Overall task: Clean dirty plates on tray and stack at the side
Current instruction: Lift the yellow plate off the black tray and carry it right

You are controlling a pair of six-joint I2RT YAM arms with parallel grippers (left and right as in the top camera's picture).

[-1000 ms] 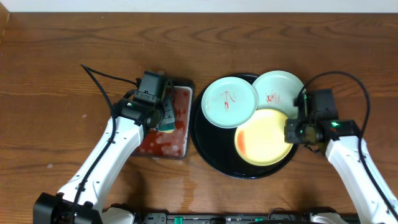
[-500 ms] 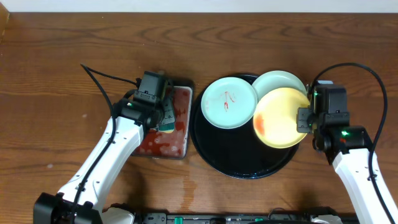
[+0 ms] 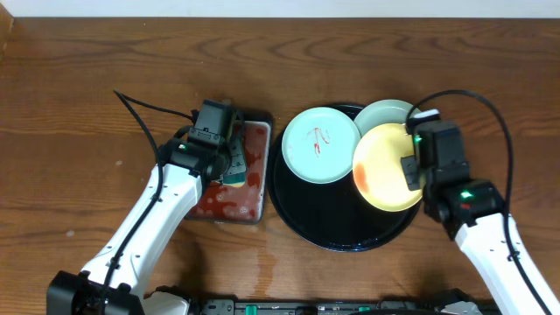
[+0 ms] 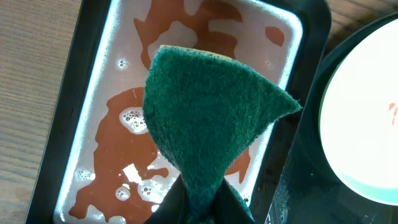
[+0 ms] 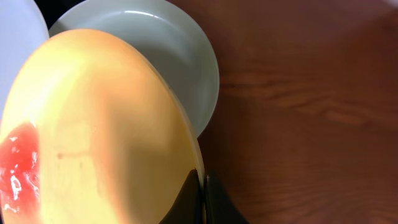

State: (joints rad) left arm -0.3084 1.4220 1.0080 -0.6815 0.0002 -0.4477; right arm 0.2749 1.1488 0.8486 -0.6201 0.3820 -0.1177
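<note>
The black round tray [image 3: 302,206] holds a mint plate [image 3: 321,144] with red squiggles at its upper left and a second mint plate [image 3: 381,115] at its upper right, also in the right wrist view [image 5: 168,46]. My right gripper [image 3: 409,171] is shut on the right rim of the yellow plate [image 3: 381,168], which has a red smear at its left and is held tilted above the tray; it fills the left half of the right wrist view [image 5: 93,130]. My left gripper [image 3: 229,166] is shut on a green sponge [image 4: 208,118] over the metal tray [image 4: 93,93].
The rectangular metal tray [image 3: 236,197] with red soapy liquid stands left of the black tray. Bare wooden table [image 3: 490,79] lies to the right of the black tray and along the back.
My right gripper has lifted the yellow plate off the tray bottom and carried it up and toward the back, tilting it over the right mint plate. The left arm has not moved.
</note>
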